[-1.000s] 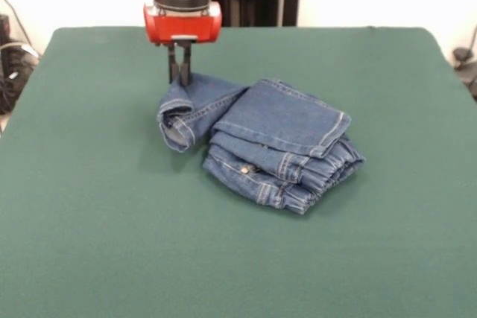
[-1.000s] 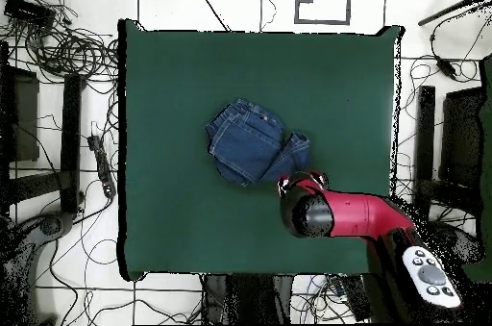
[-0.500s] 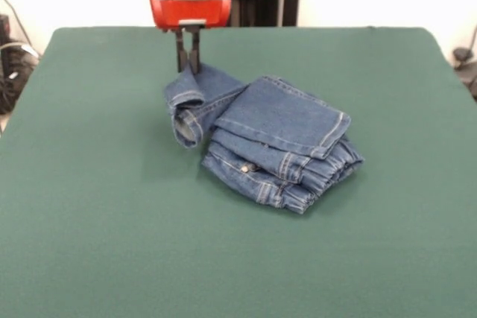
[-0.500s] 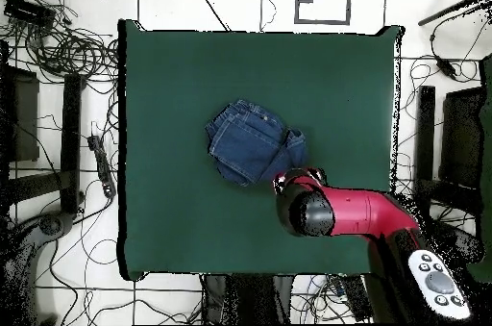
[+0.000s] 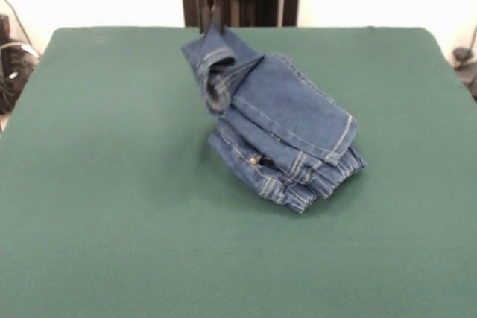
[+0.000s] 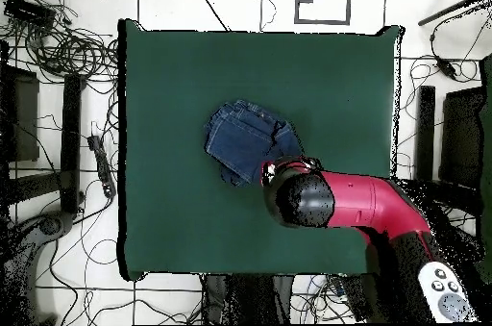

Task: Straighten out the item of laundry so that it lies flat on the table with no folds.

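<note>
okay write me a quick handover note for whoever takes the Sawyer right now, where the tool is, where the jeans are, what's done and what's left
Tool: shut on a leg end of the jeans, holding that end up above the table at the far side in the front view.
Jeans: near the table's middle. The pinched leg slopes down to the rest, a folded stack on the cloth with the gathered waistband at its lower right in the front view.
Done: one leg end gripped and raised.
Left: nearly everything. The stack is still folded in several layers; the legs probably need drawing out and laying down, then remaining folds smoothing until the jeans lie flat.
</note>
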Controlling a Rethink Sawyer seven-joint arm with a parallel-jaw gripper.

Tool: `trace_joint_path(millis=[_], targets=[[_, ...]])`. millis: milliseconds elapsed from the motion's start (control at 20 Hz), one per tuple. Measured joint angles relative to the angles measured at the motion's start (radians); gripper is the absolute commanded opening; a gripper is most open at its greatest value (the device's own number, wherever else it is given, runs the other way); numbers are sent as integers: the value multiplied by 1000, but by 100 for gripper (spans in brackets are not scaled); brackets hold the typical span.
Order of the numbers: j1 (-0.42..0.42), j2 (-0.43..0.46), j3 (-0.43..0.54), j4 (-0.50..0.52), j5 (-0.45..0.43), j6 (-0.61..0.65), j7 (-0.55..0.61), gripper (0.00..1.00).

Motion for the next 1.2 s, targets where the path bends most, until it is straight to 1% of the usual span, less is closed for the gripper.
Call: trace_joint_path(millis=[250,400,600,850,1200], targets=[[-8,-85,40,2,75,93,0,0],[-20,-126,56,2,105,134,0,0],[-36,-177,65,2,141,199,0,0],[-55,-251,69,-2,184,312,0,0],[-55,-287,92,-6,207,368,0,0]])
